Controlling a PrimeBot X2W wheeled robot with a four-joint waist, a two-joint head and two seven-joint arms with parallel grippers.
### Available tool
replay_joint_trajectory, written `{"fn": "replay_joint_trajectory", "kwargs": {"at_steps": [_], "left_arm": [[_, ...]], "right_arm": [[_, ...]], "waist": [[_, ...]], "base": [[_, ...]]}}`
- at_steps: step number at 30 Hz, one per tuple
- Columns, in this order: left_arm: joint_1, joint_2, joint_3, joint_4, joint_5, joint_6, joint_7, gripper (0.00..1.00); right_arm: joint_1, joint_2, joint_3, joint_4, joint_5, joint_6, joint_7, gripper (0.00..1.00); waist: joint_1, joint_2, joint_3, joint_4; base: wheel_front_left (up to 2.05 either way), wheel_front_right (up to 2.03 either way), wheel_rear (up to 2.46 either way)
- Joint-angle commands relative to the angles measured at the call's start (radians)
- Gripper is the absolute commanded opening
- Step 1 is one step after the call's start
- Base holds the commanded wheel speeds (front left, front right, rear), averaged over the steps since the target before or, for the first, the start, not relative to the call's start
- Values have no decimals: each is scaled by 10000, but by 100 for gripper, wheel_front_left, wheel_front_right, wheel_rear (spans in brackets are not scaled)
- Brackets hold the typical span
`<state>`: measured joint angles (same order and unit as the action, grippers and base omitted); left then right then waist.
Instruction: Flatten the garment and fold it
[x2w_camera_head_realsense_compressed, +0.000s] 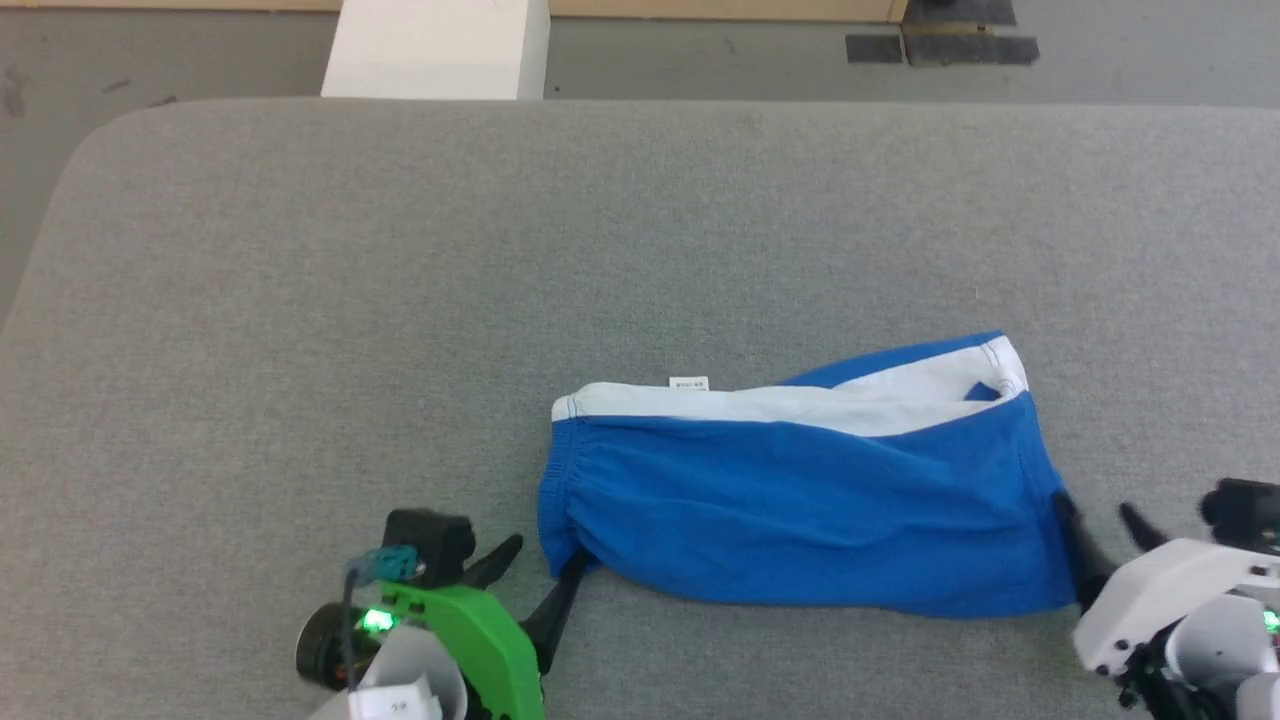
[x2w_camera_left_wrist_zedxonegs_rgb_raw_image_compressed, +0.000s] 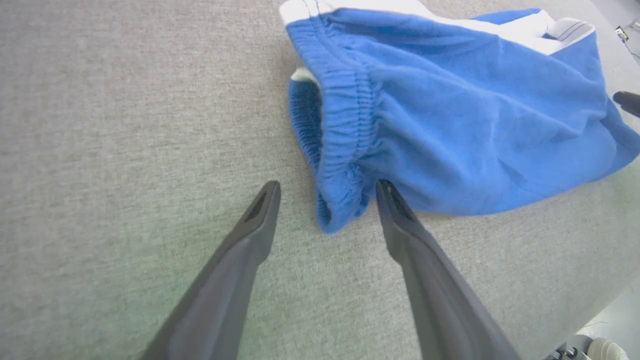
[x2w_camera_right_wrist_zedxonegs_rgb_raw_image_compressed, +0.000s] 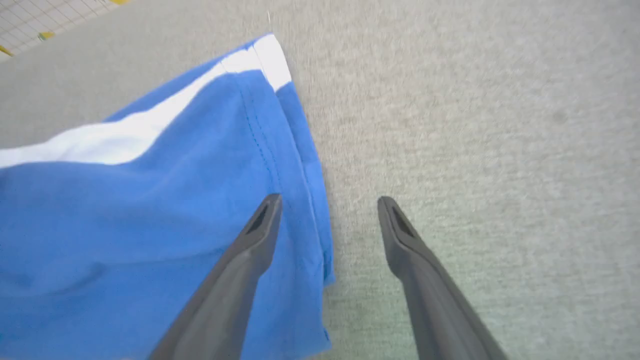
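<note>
The garment (x2w_camera_head_realsense_compressed: 800, 500), bright blue shorts with white trim, lies lengthwise on the grey table (x2w_camera_head_realsense_compressed: 400, 300). Its gathered waistband points left and its leg hem points right. A small white label (x2w_camera_head_realsense_compressed: 688, 382) sits at its far edge. My left gripper (x2w_camera_head_realsense_compressed: 545, 555) is open at the near left corner. In the left wrist view the waistband corner of the garment (x2w_camera_left_wrist_zedxonegs_rgb_raw_image_compressed: 450, 125) lies loose between the spread fingers of that gripper (x2w_camera_left_wrist_zedxonegs_rgb_raw_image_compressed: 327, 185). My right gripper (x2w_camera_head_realsense_compressed: 1097, 515) is open at the near right corner. Its left finger rests over the garment's (x2w_camera_right_wrist_zedxonegs_rgb_raw_image_compressed: 150, 210) hem and its right finger is over bare table; the gripper (x2w_camera_right_wrist_zedxonegs_rgb_raw_image_compressed: 328, 199) holds nothing.
The padded table ends in a rounded far left corner, with grey floor beyond it. A white block (x2w_camera_head_realsense_compressed: 435, 50) stands past the far edge, and dark patches (x2w_camera_head_realsense_compressed: 940, 48) mark the floor at the back right. Open grey surface stretches left of and behind the shorts.
</note>
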<state>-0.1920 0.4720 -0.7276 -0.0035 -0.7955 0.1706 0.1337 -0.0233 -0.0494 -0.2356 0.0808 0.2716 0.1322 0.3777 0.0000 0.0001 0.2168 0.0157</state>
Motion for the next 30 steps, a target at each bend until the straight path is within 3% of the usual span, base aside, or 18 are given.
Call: {"fn": "replay_joint_trajectory", "kwargs": {"at_steps": [1,5,9,14,21,25,26,30], "left_arm": [[269,13,118,20,-121,90,-191,100],[541,83,485,-2,-60,260,-960,100],[399,-41,1107,204,479,431,-2736,100],[-85,-516,2030,881,1159,300,-3910,100],[-606,-1644,3996,914,2996,-705,-3951,100],[-629,-2226,4968,958,3873,-1337,-3953,100],[-618,-2602,5595,979,4369,-1752,-3953,100],[-553,-3018,6220,998,4868,-2195,-3954,100]], "right_arm": [[-34,-9,-77,-178,-39,-15,-326,100],[37,-9,-9,-472,-141,-15,-1106,100],[-117,-9,78,-411,-329,-15,-1863,100],[-623,-9,121,232,-756,-15,-2462,100],[-1418,-9,121,1265,-1424,-15,-1903,100],[-1742,-9,65,1776,-1521,-15,-959,100],[-1908,-8,81,2006,-1539,-15,-188,100],[-1967,-8,62,2164,-1412,-15,802,100]], "waist": [[0,-1,-192,112],[0,-1,-346,243],[0,-1,-349,396],[0,-1,-185,548],[0,-1,128,621],[0,-1,275,587],[0,-1,335,571],[0,-1,348,576]], "base": [[0,0,0],[0,0,0],[0,0,0],[0,0,0],[0,0,0],[0,0,0],[0,0,0],[0,0,0]]}}
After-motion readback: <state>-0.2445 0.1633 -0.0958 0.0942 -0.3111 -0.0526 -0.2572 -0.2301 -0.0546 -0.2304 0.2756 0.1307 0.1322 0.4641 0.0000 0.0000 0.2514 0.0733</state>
